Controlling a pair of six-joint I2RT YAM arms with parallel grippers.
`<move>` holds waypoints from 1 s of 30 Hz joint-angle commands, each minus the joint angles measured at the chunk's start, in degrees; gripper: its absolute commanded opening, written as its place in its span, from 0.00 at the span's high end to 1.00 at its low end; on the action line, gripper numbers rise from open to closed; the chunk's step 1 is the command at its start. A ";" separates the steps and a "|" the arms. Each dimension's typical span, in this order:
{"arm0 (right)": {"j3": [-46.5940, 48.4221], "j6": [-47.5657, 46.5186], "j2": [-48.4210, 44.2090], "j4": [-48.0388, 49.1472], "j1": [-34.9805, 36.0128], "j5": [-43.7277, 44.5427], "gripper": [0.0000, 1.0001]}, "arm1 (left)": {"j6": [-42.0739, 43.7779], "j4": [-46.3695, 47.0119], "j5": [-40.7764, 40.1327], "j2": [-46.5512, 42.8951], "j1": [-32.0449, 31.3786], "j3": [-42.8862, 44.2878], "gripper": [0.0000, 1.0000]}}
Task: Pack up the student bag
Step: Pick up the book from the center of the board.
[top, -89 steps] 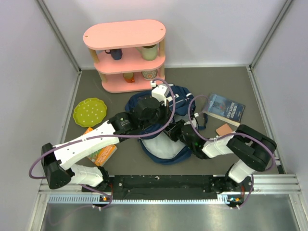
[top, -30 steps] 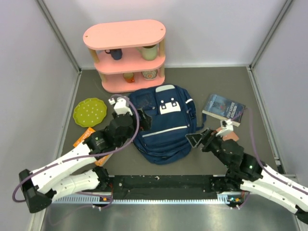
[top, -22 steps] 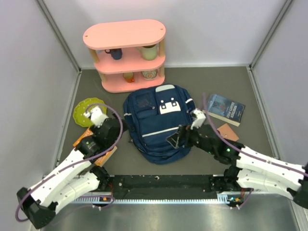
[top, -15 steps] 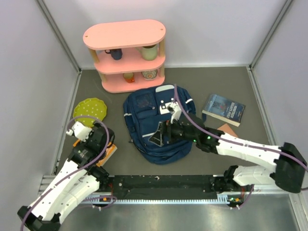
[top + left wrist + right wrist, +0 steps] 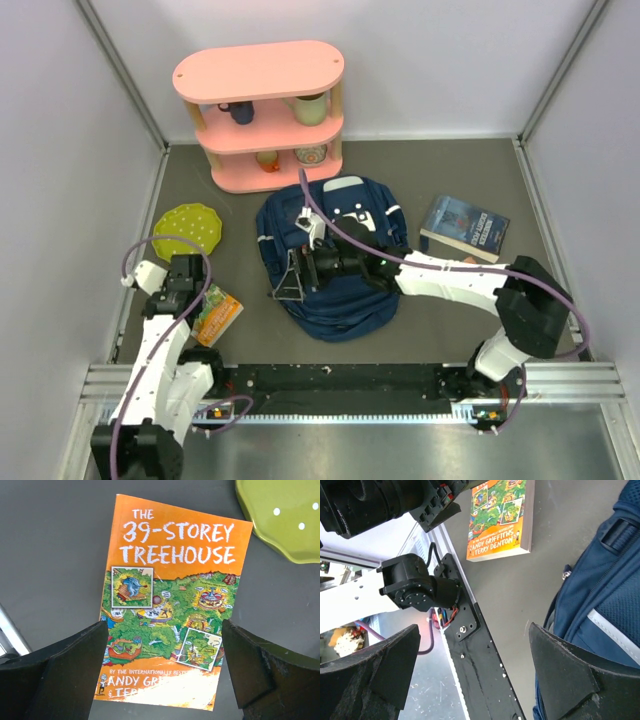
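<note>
Top external view shows the student bag (image 5: pixel 345 290) lying flat near the middle of the table (image 5: pixel 450 165), its front side up and its white patch toward the far edge. The right gripper (image 5: pixel 288 283) hangs over the left border of the bag. Its jaws stand wide apart and hold nothing. In the right wrist view the navy fabric with a white stripe (image 5: pixel 600 585) fills the right side, next to the one finger (image 5: pixel 565 675), partly behind it. Between the two fingers only bare table and the black rail at the near edge are seen, so the bag is beside the jaws, not between them.

The left gripper (image 5: pixel 190 290) is close to the left edge of the table, well apart from the bag. Its jaws are also fully spread and empty. They hover above an orange book (image 5: pixel 170 615), which lies flat, and in the left wrist view the fingers (image 5: pixel 65 670) stand on both sides of its lower end. They do not touch it. A green plate (image 5: pixel 187 228) lies just beyond the book, toward the far edge.
</note>
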 commanded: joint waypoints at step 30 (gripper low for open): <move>29.49 -3.84 30.35 -4.10 -0.17 -6.49 0.13 | 16.98 25.40 33.68 -6.70 27.60 -16.96 0.06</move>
